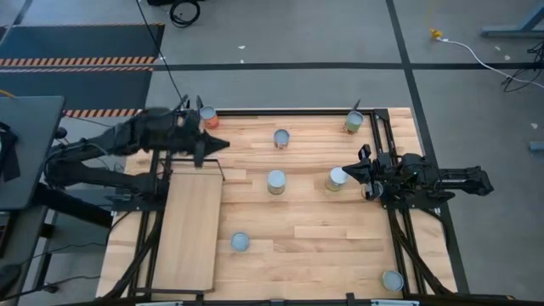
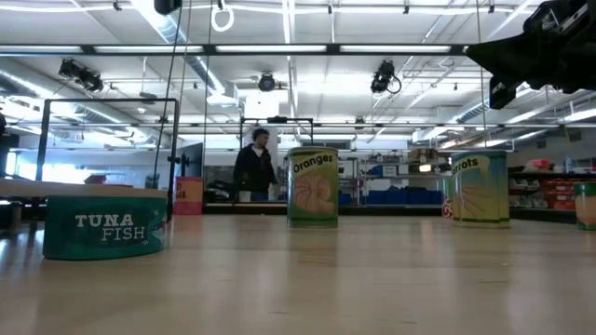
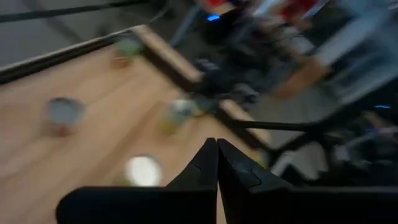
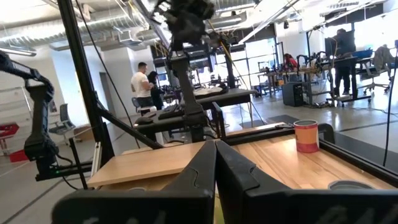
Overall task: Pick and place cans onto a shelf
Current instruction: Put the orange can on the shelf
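Cans (image 1: 276, 181) sit scattered on your tabletop (image 1: 306, 229), none on the shelf (image 1: 189, 229) at left. Left gripper (image 1: 223, 144) and right gripper (image 1: 347, 170): fingers together, holding nothing.

Open workshop hall: grey floor (image 1: 297, 34) with hazard-striped mat (image 1: 81, 61) at ten o'clock, ceiling strip lights (image 2: 279, 48), desks (image 4: 348, 62), people standing (image 4: 142, 81).

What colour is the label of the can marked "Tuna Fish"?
Teal green with white letters; the tuna can shows best in the low view.
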